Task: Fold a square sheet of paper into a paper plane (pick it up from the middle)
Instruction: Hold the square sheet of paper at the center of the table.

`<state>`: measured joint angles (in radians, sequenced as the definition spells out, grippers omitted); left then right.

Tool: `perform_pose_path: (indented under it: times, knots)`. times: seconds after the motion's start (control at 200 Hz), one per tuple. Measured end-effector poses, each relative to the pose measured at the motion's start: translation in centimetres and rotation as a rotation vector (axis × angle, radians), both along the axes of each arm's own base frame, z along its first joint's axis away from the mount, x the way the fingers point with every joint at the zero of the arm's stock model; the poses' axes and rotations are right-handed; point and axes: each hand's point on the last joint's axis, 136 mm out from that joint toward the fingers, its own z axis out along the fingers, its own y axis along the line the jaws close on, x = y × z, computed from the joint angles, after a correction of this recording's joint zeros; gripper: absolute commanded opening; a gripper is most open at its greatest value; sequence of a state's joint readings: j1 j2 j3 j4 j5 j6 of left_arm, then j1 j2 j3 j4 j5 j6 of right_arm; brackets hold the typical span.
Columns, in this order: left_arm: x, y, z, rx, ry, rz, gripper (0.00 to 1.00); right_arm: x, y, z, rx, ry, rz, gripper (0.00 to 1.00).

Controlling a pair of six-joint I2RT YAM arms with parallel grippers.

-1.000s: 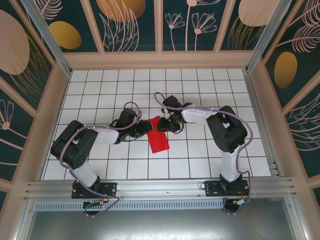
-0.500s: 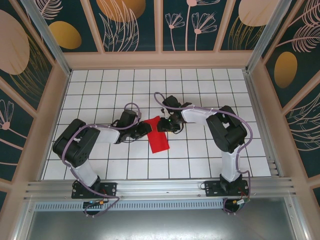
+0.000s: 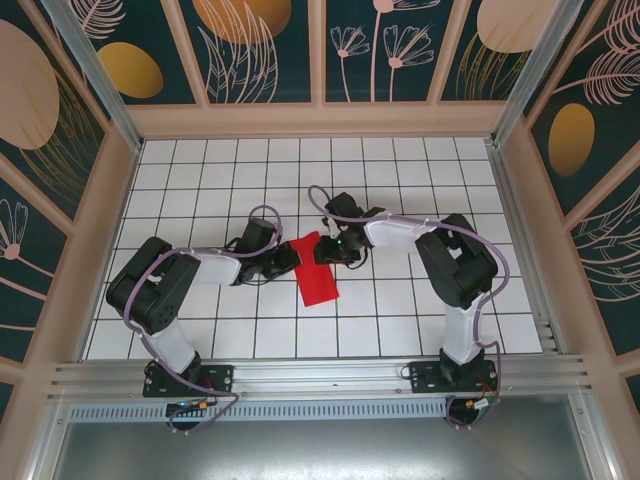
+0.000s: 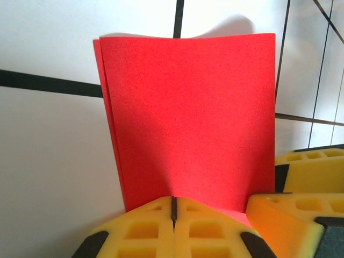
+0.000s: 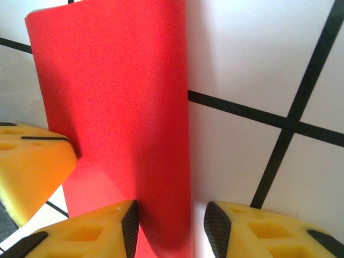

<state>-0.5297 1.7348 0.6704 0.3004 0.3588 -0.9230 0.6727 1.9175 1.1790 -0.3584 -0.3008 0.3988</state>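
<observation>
The red sheet of paper (image 3: 319, 278) lies folded double in the middle of the table, a narrow rectangle. My left gripper (image 3: 294, 256) is at its left long edge. In the left wrist view the left gripper (image 4: 173, 212) is shut, and the paper (image 4: 188, 118) puckers right at the tips, so it looks pinched there. My right gripper (image 3: 326, 250) meets it from the right. In the right wrist view the right gripper (image 5: 172, 231) stands open, astride the paper's (image 5: 118, 107) raised right edge without squeezing it.
White tiles with black grid lines (image 3: 400, 300) surround the paper on every side. Tall dark, flower-patterned walls in beige frames enclose the table on three sides. Both wrists almost touch above the sheet; the left gripper's yellow finger (image 5: 32, 161) shows beside the paper in the right wrist view.
The left gripper's jaws have closed at the paper's left edge. The right gripper and the paper have hardly moved.
</observation>
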Motion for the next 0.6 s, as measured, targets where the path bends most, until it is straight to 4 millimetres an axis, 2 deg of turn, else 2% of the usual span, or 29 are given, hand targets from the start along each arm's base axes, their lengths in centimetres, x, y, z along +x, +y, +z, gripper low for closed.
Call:
perform_pose_path:
  times: [0.12, 0.19, 0.265, 0.325, 0.395, 0.48, 0.6]
  knots:
    - [0.0, 0.1, 0.0, 0.004, 0.002, 0.002, 0.0, 1.0, -1.6, 1.3, -0.023, -0.08, -0.046, 0.52]
    - [0.0, 0.1, 0.0, 0.004, 0.002, 0.003, 0.0, 1.9, -1.9, 3.2, 0.004, -0.127, -0.072, 0.51]
    - [0.0, 0.1, 0.0, 0.005, 0.001, 0.003, 0.0, 2.6, -1.3, 5.2, 0.057, -0.175, -0.081, 0.45]
    - [0.0, 0.1, -0.1, 0.005, 0.002, 0.003, 0.0, 2.8, -0.4, 6.0, 0.097, -0.187, -0.077, 0.32]
    - [0.0, 0.1, -0.1, 0.005, 0.002, 0.003, 0.0, 2.7, 0.6, 5.9, 0.125, -0.175, -0.061, 0.21]
    - [0.0, 0.1, -0.1, 0.007, 0.001, 0.004, 0.0, 2.4, 1.8, 4.9, 0.146, -0.136, -0.041, 0.13]
    - [0.0, 0.1, -0.1, 0.007, 0.001, 0.005, 0.0, 2.2, 3.0, 3.0, 0.155, -0.08, -0.02, 0.09]
